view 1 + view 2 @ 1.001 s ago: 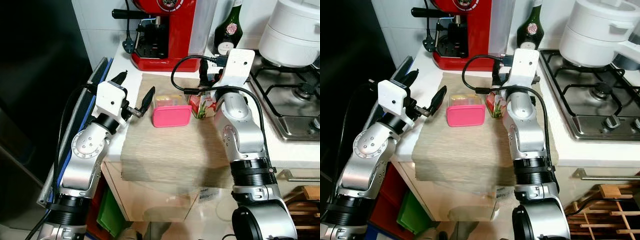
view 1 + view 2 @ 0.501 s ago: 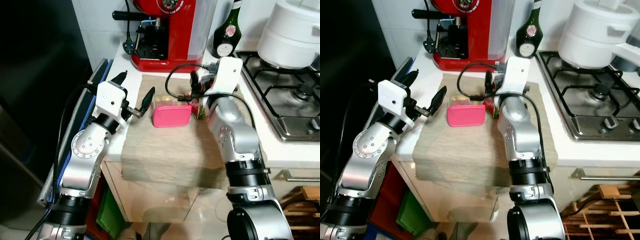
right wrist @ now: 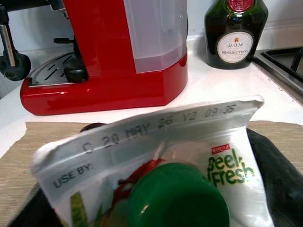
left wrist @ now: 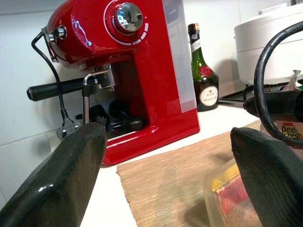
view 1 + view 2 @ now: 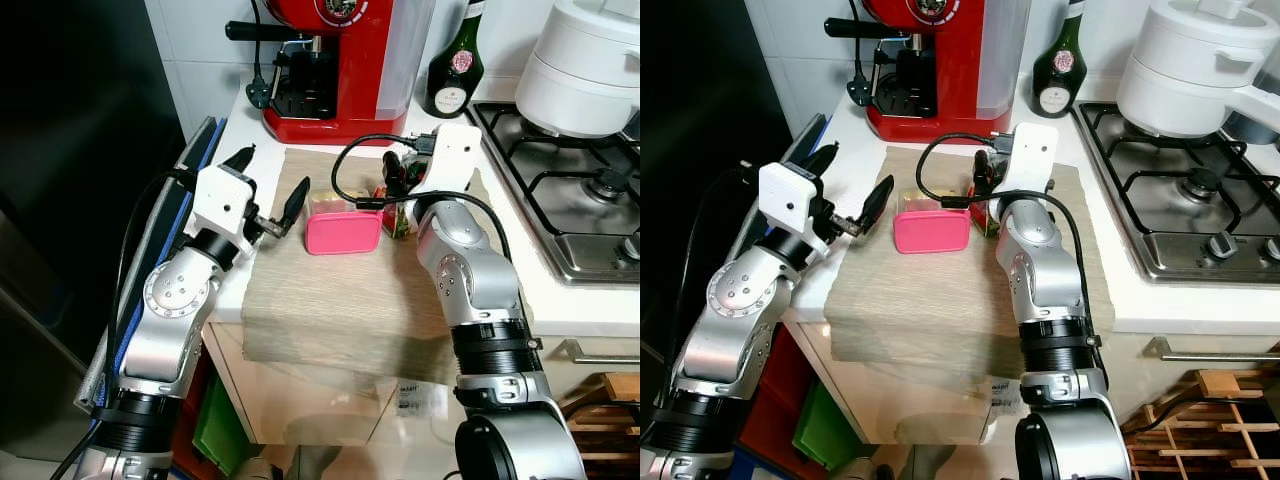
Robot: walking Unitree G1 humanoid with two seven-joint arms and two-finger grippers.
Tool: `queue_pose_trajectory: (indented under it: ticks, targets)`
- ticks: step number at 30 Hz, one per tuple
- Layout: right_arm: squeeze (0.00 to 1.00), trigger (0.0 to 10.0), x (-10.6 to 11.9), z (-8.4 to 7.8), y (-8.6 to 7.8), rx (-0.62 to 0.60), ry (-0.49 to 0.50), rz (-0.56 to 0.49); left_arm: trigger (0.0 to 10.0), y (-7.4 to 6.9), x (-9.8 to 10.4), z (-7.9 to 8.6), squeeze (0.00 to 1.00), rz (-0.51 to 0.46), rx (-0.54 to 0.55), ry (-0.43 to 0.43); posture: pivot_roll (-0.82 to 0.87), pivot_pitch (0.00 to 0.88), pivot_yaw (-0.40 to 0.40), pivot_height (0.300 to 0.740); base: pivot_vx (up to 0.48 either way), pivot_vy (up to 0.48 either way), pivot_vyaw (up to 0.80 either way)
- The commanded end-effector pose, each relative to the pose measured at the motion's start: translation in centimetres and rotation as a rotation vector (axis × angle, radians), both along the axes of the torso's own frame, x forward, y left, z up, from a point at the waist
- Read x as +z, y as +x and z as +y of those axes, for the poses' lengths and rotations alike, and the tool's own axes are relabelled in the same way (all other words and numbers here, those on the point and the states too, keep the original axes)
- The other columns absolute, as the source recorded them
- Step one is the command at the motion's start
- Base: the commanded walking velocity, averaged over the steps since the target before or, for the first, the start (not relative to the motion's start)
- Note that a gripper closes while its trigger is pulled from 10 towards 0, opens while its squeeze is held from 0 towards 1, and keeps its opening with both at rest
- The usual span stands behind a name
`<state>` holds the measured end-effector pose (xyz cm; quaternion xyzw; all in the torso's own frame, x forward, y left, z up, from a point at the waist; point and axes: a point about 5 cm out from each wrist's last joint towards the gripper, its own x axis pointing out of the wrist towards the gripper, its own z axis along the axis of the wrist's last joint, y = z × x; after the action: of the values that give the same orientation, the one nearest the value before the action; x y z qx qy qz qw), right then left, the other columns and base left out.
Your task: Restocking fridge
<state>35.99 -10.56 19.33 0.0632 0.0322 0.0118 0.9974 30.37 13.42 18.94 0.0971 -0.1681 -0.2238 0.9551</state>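
A container with a pink lid (image 5: 343, 231) lies on a woven mat (image 5: 330, 300) on the counter. Just right of it stands a Peel Fresh juice carton (image 5: 398, 212) with a green cap (image 3: 177, 198). My right gripper (image 5: 392, 190) is shut on the carton, and one black finger (image 3: 275, 171) presses its side. My left gripper (image 5: 272, 174) hovers open just left of the container (image 4: 232, 194), with nothing between its fingers (image 4: 61, 189).
A red coffee machine (image 5: 340, 60) and a dark bottle (image 5: 455, 65) stand behind the mat. A gas hob (image 5: 585, 205) with a white pot (image 5: 585, 65) lies to the right. The dark fridge (image 5: 70, 200) rises on the left, past the counter edge.
My right wrist has swung left over the carton and settled slightly lower around it. The left arm and the pink-lidded container have stayed put.
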Motion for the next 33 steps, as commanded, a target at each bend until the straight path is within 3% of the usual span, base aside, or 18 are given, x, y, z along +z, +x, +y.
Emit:
queue_pose_trajectory:
  ticks: [1,3,4,5,6,7,9,17,22,33]
  targets:
    - [0.00,0.0,-0.8,-0.3,-0.2,-0.014,-0.028,0.027,10.0,-0.2,0.0,0.1,0.00,0.001,0.001,0.013,0.08,0.000,0.014,0.740,0.000,0.000,0.00]
    - [0.00,0.0,0.2,-0.4,-0.2,-0.025,-0.086,-0.053,10.0,-0.2,0.0,0.1,0.00,0.002,0.004,0.015,0.08,0.000,0.013,0.740,0.000,0.000,0.00]
    - [0.00,4.6,1.2,-0.5,-0.3,-0.031,-0.132,-0.140,10.0,-0.2,0.0,0.1,0.00,-0.002,0.009,0.016,0.08,0.000,0.012,0.740,0.000,0.000,0.00]
    - [0.00,4.6,1.2,-0.5,-0.3,-0.031,-0.132,-0.140,10.0,-0.2,0.0,0.1,0.00,-0.002,0.009,0.016,0.08,0.000,0.012,0.740,0.000,0.000,0.00]
    - [0.00,10.0,2.5,-0.5,-0.5,-0.034,-0.168,-0.240,10.0,-0.2,0.0,0.1,0.00,-0.004,0.011,0.015,0.08,0.000,0.012,0.740,0.000,0.000,0.00]
    - [0.00,10.0,3.4,-0.4,-0.7,-0.033,-0.189,-0.317,10.0,-0.2,0.0,0.1,0.00,-0.005,0.013,0.015,0.08,0.000,0.012,0.740,0.000,0.000,0.00]
    - [0.00,10.0,4.0,-0.4,-1.0,-0.033,-0.197,-0.370,10.0,-0.2,0.0,0.0,0.00,-0.005,0.014,0.014,0.08,0.000,0.011,0.740,0.000,0.000,0.00]
    - [0.00,10.0,5.3,-1.6,-1.9,-0.090,-0.103,-0.509,10.0,-0.3,-0.1,-0.2,0.00,-0.005,0.019,0.013,0.08,0.000,0.009,0.740,0.000,0.000,0.00]
    - [0.00,10.0,4.5,-1.8,-1.8,-0.098,-0.086,-0.496,10.0,0.2,-0.4,-0.1,0.00,0.007,0.087,0.023,0.07,0.000,0.014,0.740,-0.049,0.000,0.00]
    - [0.00,10.0,2.6,-1.8,-1.5,-0.090,-0.099,-0.452,10.0,0.3,-0.4,-0.3,0.00,0.024,0.099,-0.024,0.07,0.000,0.014,0.740,-0.379,-0.195,0.00]
